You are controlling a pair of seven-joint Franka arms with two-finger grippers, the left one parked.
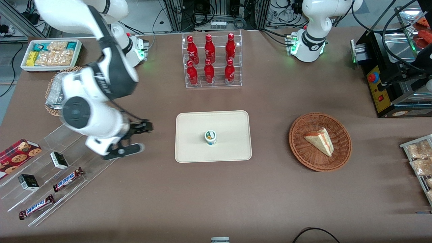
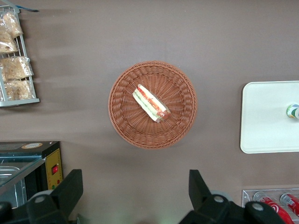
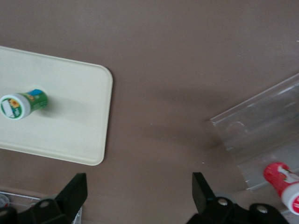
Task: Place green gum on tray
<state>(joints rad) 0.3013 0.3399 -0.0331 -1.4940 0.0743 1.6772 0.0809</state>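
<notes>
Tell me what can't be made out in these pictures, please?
- Front view: the foil tray and the wicker under it are largely covered by the working arm.
- Right wrist view: the red-lidded bottle is cut off by the edge.
- Left wrist view: the green gum on the tray is cut off by the edge.
- All views: the gum's label text is too small to read.
- The gripper, beside the tray and off the gum, is open and empty.

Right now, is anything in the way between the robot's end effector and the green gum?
Nothing visible. The green gum already stands upright on the tray. The open end effector hangs beside the tray, toward the working arm's end, with only bare table between.
</notes>
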